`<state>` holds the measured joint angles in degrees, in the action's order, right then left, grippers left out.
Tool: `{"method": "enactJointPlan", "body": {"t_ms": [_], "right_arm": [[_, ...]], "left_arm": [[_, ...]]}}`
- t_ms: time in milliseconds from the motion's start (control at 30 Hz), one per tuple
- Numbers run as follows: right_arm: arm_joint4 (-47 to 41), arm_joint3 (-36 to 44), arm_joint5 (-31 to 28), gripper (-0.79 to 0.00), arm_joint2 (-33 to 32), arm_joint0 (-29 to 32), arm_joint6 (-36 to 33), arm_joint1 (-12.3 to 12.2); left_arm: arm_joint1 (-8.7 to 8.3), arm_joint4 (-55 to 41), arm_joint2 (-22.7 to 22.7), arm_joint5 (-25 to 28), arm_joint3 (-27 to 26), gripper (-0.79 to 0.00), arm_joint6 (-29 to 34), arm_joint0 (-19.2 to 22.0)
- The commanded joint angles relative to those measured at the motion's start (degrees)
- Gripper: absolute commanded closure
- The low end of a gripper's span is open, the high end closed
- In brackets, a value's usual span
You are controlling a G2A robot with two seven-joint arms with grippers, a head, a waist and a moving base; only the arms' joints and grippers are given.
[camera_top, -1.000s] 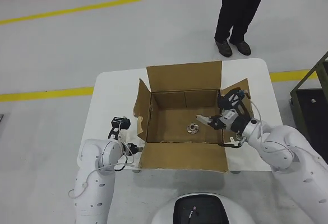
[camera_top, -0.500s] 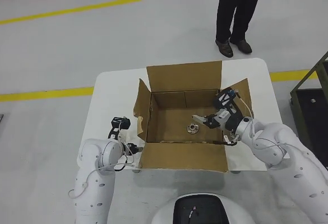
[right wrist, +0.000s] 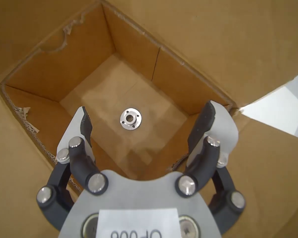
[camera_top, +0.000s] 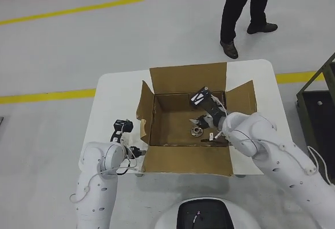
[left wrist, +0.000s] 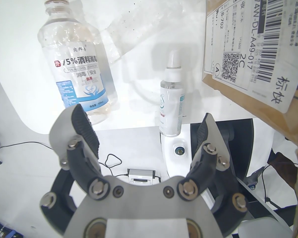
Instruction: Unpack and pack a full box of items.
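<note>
At the lower left of the top view, the left gripper (left wrist: 142, 115) hangs over the near edge of the white table (camera_top: 115, 91), just outside the left wall of the cardboard box (camera_top: 184, 160). Its jaws are spread wide with nothing between them. Its wrist view shows a large clear bottle (left wrist: 77, 58) with a white cap and a small spray bottle (left wrist: 172, 95) on the table just beyond its fingertips. The two are near each other but apart, and I cannot tell whether they stand or lie. Beside them is the box's outer wall, which carries a white shipping label (left wrist: 250, 38). The box sits in the middle of the frame with all four flaps folded outward. The near flap lies flat toward the bottom of the frame and the far flap toward the top. The right gripper (right wrist: 147, 112) is held over the open box at frame centre, its jaws also wide apart and holding nothing. Below it one item sits on the box floor — a small round metal flange (right wrist: 130, 119) with a centre hole, lying flat and well clear of the walls, not touched by either finger.
</note>
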<state>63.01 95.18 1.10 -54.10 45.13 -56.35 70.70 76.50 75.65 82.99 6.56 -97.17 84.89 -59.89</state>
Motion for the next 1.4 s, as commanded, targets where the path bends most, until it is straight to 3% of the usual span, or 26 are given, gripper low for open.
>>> {"method": "enactJointPlan", "body": {"t_ms": [0,533,967,1367], "right_arm": [[0.21,-3.46,-0.41,-0.785,2.16,-2.17,-1.85,0.61],[-0.18,-5.14,-2.02,-0.785,3.62,-2.71,-1.76,1.03],[-5.56,-19.04,6.49,-0.785,12.89,-14.97,-12.96,6.71],[-5.56,-19.04,6.49,-0.785,12.89,-14.97,-12.96,6.71]], "left_arm": [[0.0,0.0,0.0,0.0,0.0,-0.785,0.0,0.0],[0.0,0.0,0.0,0.0,0.0,-0.785,0.0,0.0],[0.0,0.0,0.0,0.0,0.0,-0.785,0.0,0.0],[0.0,0.0,0.0,0.0,0.0,-0.785,0.0,0.0]]}}
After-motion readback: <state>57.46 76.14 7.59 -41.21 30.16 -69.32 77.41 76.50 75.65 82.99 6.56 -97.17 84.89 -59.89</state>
